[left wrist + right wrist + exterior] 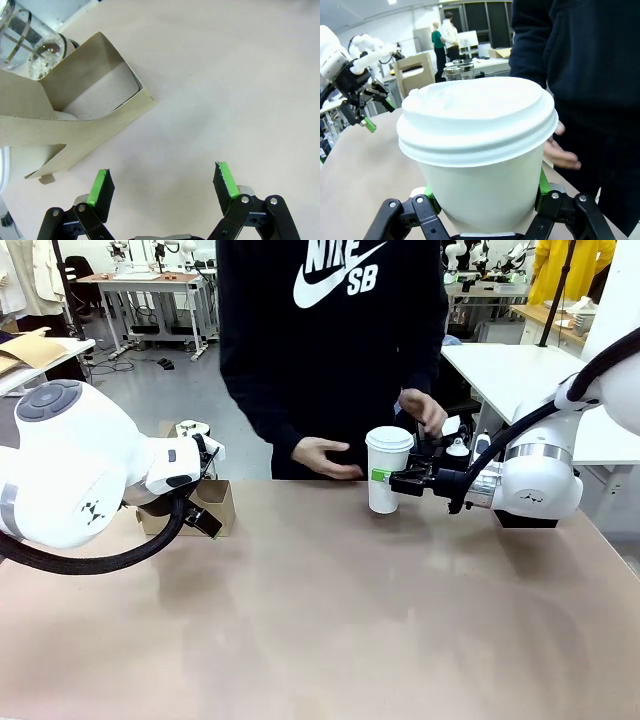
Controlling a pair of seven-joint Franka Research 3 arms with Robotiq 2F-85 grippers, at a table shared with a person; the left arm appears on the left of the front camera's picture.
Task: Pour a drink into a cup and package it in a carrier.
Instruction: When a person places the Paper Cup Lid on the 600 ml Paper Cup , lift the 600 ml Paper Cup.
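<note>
The tan table [320,620] holds the carrier [218,502] at far left and the cup [386,475] farther right.

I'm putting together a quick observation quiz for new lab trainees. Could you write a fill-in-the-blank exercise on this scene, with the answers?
1. The right gripper is shut on the cup, which is topped with a white ____.
2. The left gripper hangs near the carrier with its jaws ____.
3. The person stands at the ____ side of the table, seen from the robot.

Missing words: lid; open; far.
</note>
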